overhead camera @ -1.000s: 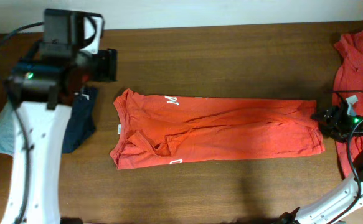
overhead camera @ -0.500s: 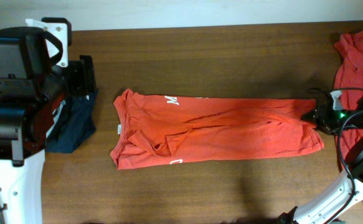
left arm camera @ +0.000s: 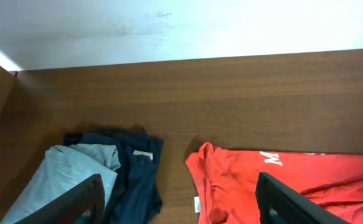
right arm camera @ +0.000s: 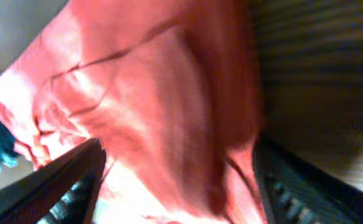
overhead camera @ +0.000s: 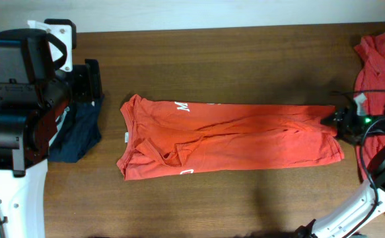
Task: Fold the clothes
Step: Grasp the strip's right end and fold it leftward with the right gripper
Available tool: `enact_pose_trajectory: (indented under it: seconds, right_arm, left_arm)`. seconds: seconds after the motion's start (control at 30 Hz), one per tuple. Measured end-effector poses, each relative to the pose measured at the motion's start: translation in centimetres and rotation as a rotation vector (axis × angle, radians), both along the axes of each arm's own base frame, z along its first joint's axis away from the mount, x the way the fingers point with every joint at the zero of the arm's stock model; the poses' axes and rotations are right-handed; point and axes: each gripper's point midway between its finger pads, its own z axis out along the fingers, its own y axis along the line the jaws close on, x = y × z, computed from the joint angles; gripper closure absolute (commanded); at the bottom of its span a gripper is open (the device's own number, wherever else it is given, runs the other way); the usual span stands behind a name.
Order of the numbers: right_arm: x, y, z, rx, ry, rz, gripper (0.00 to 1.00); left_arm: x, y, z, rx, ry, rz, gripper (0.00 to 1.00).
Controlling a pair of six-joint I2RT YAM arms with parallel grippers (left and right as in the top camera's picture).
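Note:
An orange-red T-shirt (overhead camera: 232, 139) with white print lies folded lengthwise across the middle of the table, collar end to the left. Its collar end shows in the left wrist view (left arm camera: 281, 180). My right gripper (overhead camera: 339, 123) is at the shirt's right hem end. In the right wrist view its fingers (right arm camera: 178, 186) are spread wide with orange fabric (right arm camera: 169, 112) between them. My left gripper (left arm camera: 180, 190) is open and empty, held above the table left of the collar. In the overhead view it (overhead camera: 90, 79) is at the far left.
A dark navy garment (left arm camera: 134, 177) and a light-grey garment (left arm camera: 69, 177) lie left of the shirt, under my left arm. A second orange-red shirt (overhead camera: 377, 63) lies crumpled at the right edge. The table's back edge meets a white wall (left arm camera: 181, 25).
My left arm swung to the left a second ago and has been still since. My right gripper moved a little left onto the shirt's hem end.

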Motion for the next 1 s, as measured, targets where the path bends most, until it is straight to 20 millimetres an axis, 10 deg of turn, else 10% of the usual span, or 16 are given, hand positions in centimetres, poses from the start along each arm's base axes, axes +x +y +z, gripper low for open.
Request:
enact_pose_trajectory:
  seconds: [0.23, 0.83, 1.0]
  right_arm:
    - [-0.2, -3.9, 1.6, -0.061, -0.071, -0.005, 0.15]
    - [-0.5, 0.5, 0.0, 0.080, -0.103, 0.098, 0.12]
    - [-0.5, 1.8, -0.3, 0.108, -0.103, 0.114, 0.27]
  left_arm:
    - [0.0, 0.0, 0.0, 0.000, 0.000, 0.000, 0.22]
    - [0.3, 0.0, -0.4, 0.001, 0.011, 0.000, 0.22]
    - [0.3, 0.0, -0.4, 0.001, 0.013, 0.000, 0.21]
